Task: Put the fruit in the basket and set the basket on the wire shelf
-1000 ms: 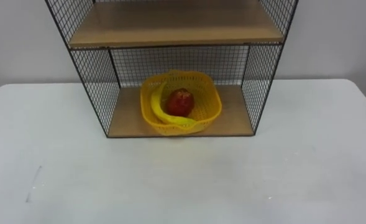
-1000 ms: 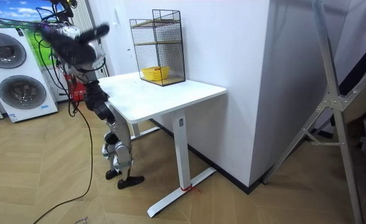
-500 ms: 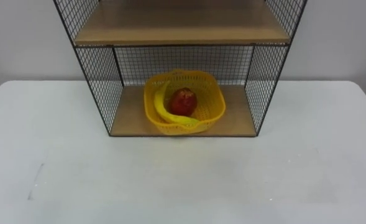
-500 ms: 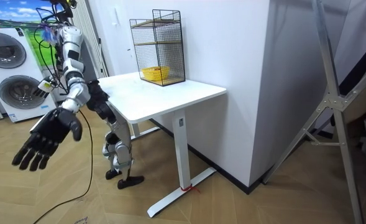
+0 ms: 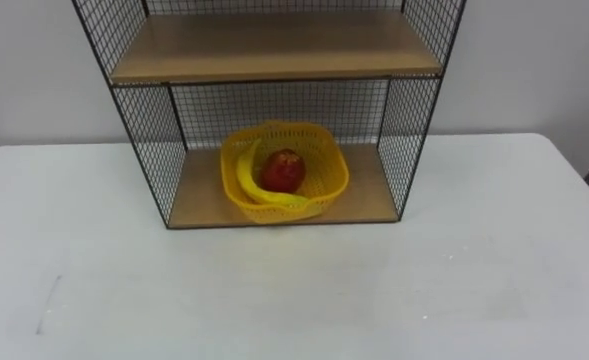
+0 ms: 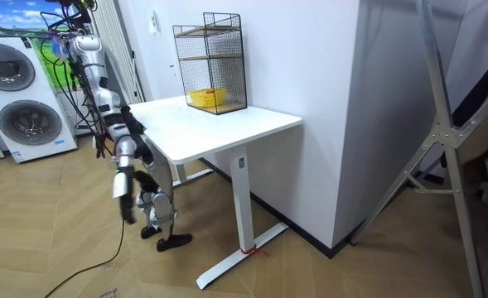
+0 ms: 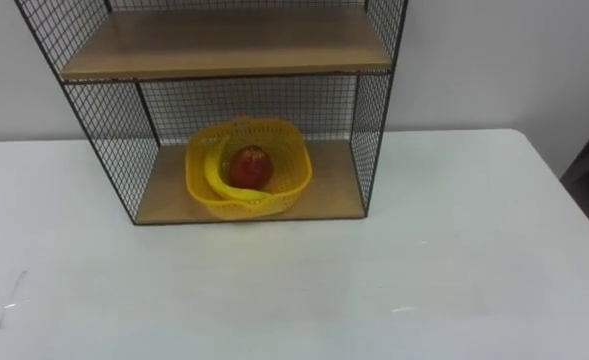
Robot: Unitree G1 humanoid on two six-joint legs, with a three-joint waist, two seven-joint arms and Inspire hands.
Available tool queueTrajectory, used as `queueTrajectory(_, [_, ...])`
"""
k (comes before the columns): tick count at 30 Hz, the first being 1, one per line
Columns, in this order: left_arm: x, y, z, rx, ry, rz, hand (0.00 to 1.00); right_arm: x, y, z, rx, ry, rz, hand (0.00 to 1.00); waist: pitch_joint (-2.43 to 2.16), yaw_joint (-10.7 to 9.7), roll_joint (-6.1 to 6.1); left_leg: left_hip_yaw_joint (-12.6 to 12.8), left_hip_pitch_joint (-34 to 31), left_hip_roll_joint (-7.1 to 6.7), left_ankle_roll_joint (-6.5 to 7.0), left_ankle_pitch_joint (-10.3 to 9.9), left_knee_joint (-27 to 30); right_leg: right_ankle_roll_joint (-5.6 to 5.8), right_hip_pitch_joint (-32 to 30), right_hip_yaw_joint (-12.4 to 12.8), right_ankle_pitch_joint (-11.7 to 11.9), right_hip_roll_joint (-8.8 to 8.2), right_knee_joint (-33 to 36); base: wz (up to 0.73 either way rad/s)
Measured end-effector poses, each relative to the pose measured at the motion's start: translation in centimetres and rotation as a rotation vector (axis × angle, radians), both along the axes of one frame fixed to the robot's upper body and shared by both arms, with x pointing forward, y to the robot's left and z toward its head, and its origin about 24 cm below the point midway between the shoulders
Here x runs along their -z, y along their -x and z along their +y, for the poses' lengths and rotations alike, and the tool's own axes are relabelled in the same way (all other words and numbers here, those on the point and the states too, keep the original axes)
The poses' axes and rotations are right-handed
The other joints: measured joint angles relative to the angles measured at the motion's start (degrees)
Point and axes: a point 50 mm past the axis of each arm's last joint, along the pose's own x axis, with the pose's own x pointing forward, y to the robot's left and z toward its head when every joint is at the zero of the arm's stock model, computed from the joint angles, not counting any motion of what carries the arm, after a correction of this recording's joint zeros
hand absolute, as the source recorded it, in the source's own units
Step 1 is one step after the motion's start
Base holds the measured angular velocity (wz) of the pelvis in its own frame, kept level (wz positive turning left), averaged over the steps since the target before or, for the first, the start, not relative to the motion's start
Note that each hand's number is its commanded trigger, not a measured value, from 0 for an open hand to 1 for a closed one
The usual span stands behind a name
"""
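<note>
- The yellow plastic mesh basket (image 5: 332, 180) sat on the lower wooden board of the black wire shelf (image 5: 399, 140), just above the middle of the eye view.
- Inside the basket lay a red apple (image 5: 283, 170), and a yellow banana (image 5: 244, 176) curved round the apple's left side and front, touching it.
- The basket stood a little left of the compartment's middle, apart from both mesh side walls, its front edge near the board's front edge.
- The shelf's upper wooden board ran across the top of the frame.
- The shelf stood at the back of the white table (image 5: 294, 300), against the pale wall.
- In the room view, the robot stood at the table's end on the room view's left, in front of the white washing machines (image 6: 20, 108).
- Its right hand (image 6: 126, 201) hung low beside its legs, well away from the basket; it was open.
</note>
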Motion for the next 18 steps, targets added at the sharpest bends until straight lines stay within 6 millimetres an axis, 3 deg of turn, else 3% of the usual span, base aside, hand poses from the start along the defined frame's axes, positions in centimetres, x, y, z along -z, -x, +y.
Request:
queueTrajectory(2, [0.6, -1.9, -0.4, 0.204, 0.073, 0.023, 0.0, 0.4, -1.8, 0.3, -0.252, -0.062, 0.04, 0.0, 0.09, 0.9, -0.22, -0.1, 0.4, 0.06, -0.22, 0.2, -0.3, -0.05, 0.7, -0.1, 0.5, 0.2, -1.0, 0.0])
queueTrajectory(4, [1.4, -5.2, -1.2, 0.453, 0.133, 0.038, 0.0, 1.0, -4.2, 1.2, -0.534, -0.159, 0.08, 0.0, 0.47, 1.0, -0.72, -0.4, 1.1, 0.11, -0.03, 1.4, -1.1, -0.09, 1.7, -0.5, 1.3, 0.46, -2.5, 0.07])
queueTrajectory(8, [1.9, -9.6, -2.1, 0.734, 0.161, 0.036, 0.0, 1.8, -6.1, 3.0, -0.837, -0.279, 0.125, 0.0, 1.06, 1.2, -1.58, -0.3, 1.8, 0.05, 0.01, 2.6, -2.7, -0.11, 2.2, -0.7, 1.9, 0.55, -3.7, 0.01])
queueTrajectory(10, [2.1, -11.4, -2.7, 0.816, 0.166, 0.014, 0.0, 2.1, -6.9, 4.1, -0.951, -0.321, 0.137, 0.0, 1.64, 1.2, -1.48, 0.5, 2.1, 0.11, -0.16, 3.1, -3.3, -0.04, 2.1, 0.3, 2.4, 0.83, -3.8, -0.22])
queueTrajectory(12, [2.1, -12.3, -3.2, 0.881, 0.173, -0.008, 0.0, 2.3, -7.5, 4.5, -1.017, -0.343, 0.135, 0.0, 1.75, 1.0, -1.2, 1.0, 2.1, 0.22, -0.15, 3.1, -3.5, -0.18, 2.0, 0.6, 2.6, 0.97, -4.3, -0.18])
queueTrajectory(18, [2.4, -12.5, -4.4, 0.977, 0.228, 0.014, 0.0, 2.5, -7.8, 5.5, -1.076, -0.39, 0.125, 0.0, 1.84, 0.9, -0.99, 1.3, 1.5, 0.13, -0.14, 3.3, -3.9, 0.11, 1.2, 1.0, 3.0, 1.0, -4.5, -0.02])
